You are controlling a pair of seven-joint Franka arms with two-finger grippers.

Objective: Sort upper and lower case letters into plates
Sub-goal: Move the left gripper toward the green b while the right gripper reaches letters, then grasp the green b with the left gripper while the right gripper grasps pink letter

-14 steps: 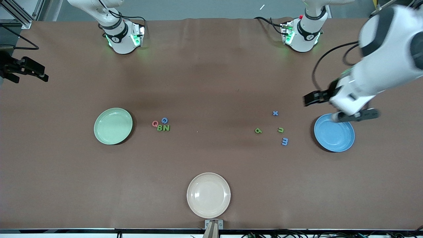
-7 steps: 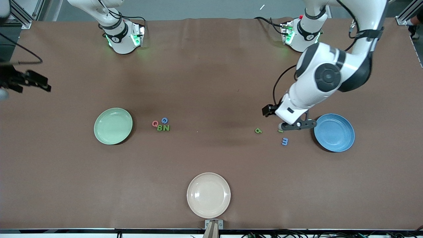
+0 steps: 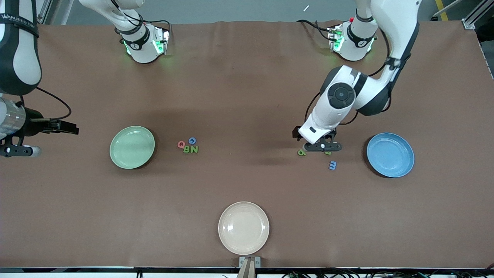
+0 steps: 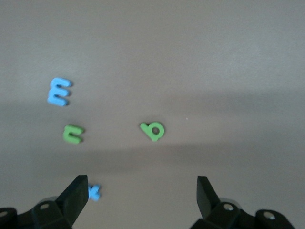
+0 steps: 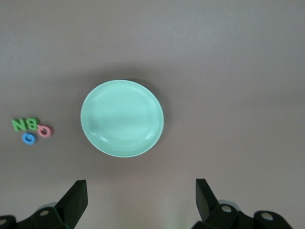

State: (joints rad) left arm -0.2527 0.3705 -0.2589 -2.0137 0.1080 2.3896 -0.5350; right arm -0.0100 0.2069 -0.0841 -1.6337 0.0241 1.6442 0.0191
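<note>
Red Q [image 3: 181, 144], blue O [image 3: 192, 140], green B [image 3: 186, 150] and green N [image 3: 194, 149] lie clustered beside the pale green plate [image 3: 132, 147]. Near the blue plate [image 3: 390, 155] lie a blue m [image 3: 332, 165] and two green small letters [image 3: 301, 153] [image 4: 73, 133]. The blue x [image 4: 94, 192] shows only in the left wrist view, by one finger. My left gripper [image 3: 322, 146] [image 4: 143, 188] hangs open and empty over these small letters. At the right arm's end of the table, my right gripper [image 3: 17, 150] [image 5: 140, 191] is open and empty over bare table, with the green plate [image 5: 122, 118] ahead of it.
A cream-white plate [image 3: 243, 227] sits near the table's front edge, midway between the arms. Brown table surface [image 3: 247, 96] stretches bare between the two letter groups and toward the arm bases.
The left arm swung from over the blue plate to over the small letters. The right arm came in from the table's end toward the green plate. Both grippers stayed open.
</note>
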